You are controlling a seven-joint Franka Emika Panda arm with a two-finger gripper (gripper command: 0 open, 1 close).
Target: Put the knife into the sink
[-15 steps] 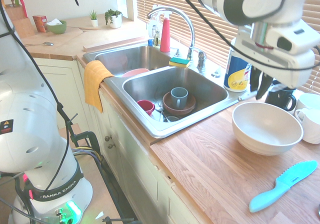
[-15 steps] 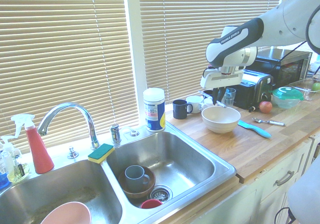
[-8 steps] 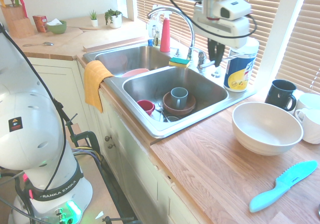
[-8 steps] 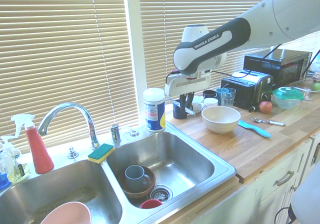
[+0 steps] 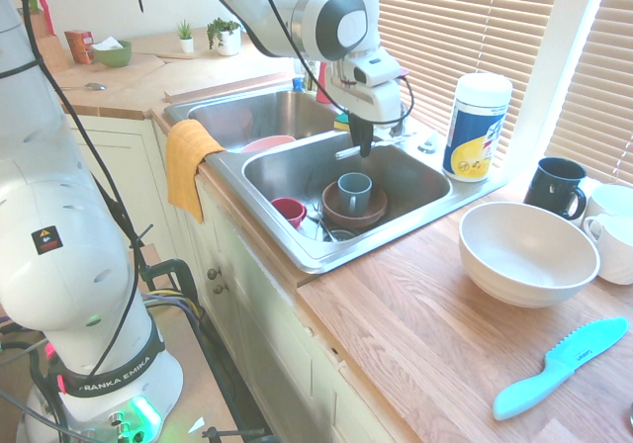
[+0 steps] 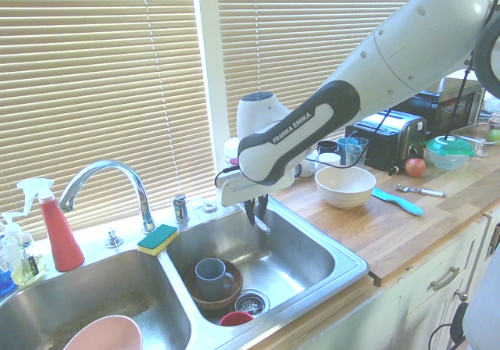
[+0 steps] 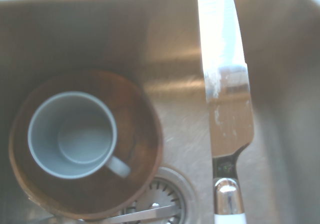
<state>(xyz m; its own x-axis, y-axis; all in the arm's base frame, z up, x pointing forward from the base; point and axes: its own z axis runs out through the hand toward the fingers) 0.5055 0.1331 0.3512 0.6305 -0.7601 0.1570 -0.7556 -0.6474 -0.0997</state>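
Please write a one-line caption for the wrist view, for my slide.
Knife above the sink basin, beside a grey mug standing in a brown bowl near the drain.

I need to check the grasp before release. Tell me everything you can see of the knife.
The knife is a slim, silver metal table knife with a smeared blade. The tool holds it level above the sink's basin, clear of the steel floor. In the wrist view it lies beside the brown bowl holding a grey mug, past the drain. Only the tool touches it.
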